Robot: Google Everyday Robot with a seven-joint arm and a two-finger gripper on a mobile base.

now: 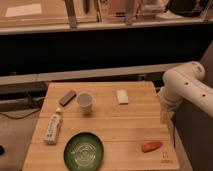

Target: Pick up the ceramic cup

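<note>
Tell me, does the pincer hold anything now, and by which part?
Nothing is held. The pincer hangs at the right edge of the table, far from the ceramic cup, which stands untouched on the wood.

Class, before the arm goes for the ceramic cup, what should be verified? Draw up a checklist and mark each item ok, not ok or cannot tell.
1. Ceramic cup upright, rim up: ok.
2. Cup in full view, nothing covering it: ok.
3. Room around the cup: ok. The dark flat object lies close on one side but apart from it.
4. Gripper at the cup: not ok. It hangs by the far side edge of the table, well away from the cup.
5. Cup empty: cannot tell.
</note>
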